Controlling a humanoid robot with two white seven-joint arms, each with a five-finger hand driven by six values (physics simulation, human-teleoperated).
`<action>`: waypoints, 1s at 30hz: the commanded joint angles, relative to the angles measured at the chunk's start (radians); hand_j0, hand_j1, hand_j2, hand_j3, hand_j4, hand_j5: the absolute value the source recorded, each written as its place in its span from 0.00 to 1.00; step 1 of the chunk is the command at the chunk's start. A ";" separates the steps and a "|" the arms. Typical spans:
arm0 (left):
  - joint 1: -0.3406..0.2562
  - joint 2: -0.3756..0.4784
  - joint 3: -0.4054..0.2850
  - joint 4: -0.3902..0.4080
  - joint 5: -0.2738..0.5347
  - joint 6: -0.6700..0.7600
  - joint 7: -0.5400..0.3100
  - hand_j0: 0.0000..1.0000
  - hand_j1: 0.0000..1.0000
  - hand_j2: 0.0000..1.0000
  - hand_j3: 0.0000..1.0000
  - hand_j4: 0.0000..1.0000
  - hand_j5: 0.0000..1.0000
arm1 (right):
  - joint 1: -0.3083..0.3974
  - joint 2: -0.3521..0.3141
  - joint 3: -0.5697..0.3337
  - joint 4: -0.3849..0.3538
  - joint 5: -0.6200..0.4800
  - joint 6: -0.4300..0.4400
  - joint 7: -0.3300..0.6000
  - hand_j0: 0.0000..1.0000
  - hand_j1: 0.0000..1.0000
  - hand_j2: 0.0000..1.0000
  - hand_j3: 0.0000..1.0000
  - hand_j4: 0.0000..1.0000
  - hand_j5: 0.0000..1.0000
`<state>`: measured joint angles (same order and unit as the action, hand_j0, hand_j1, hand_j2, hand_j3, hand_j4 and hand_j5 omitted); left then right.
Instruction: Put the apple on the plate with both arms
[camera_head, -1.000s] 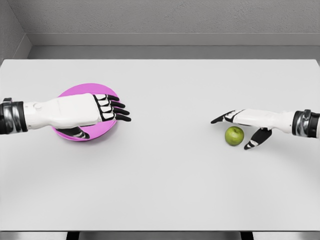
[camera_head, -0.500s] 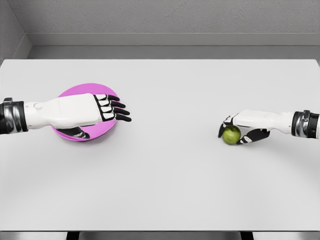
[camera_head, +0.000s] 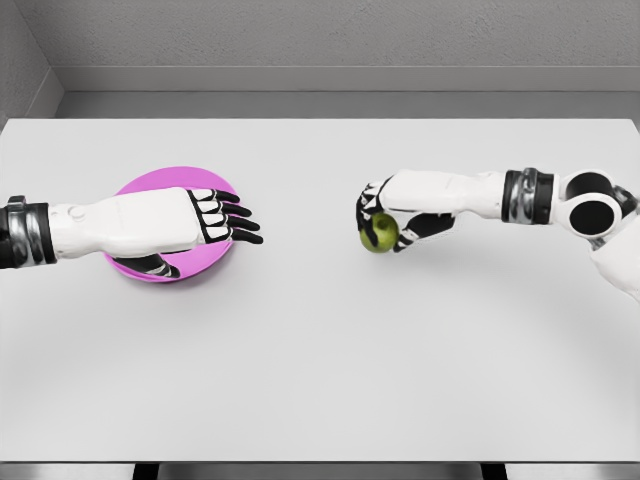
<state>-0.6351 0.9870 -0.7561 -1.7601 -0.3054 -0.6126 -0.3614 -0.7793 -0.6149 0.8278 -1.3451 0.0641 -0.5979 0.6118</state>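
My right hand holds a green apple near the middle of the white table, its fingers curled around the fruit, which looks lifted off the surface. A pink plate lies at the left. Over the plate hovers my left hand, palm down, fingers stretched out and holding nothing; it hides much of the plate.
The white table stretches wide, with its front edge near the bottom of the view. A grey wall and a ledge run along the back.
My right hand shut on the apple, lifted it and carried it left toward the table's middle. The left hand stayed over the plate.
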 joint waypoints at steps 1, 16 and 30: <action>0.000 0.001 0.001 0.001 0.006 0.002 -0.001 1.00 1.00 1.00 1.00 1.00 1.00 | 0.000 0.060 0.030 0.000 -0.007 0.003 -0.001 0.24 0.24 0.24 0.24 0.24 0.24; 0.000 0.001 0.000 0.001 0.006 0.002 -0.001 1.00 1.00 1.00 1.00 1.00 1.00 | 0.038 0.015 -0.199 0.126 0.008 -0.013 -0.001 1.00 1.00 1.00 1.00 1.00 1.00; -0.176 -0.361 -0.200 0.039 0.000 0.002 -0.102 1.00 1.00 1.00 1.00 1.00 1.00 | 0.089 -0.055 -0.411 0.239 0.008 -0.013 -0.001 1.00 1.00 1.00 1.00 1.00 1.00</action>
<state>-0.8130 0.6576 -0.9328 -1.7286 -0.3092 -0.6128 -0.4616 -0.6888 -0.6569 0.4219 -1.1052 0.0798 -0.6136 0.6113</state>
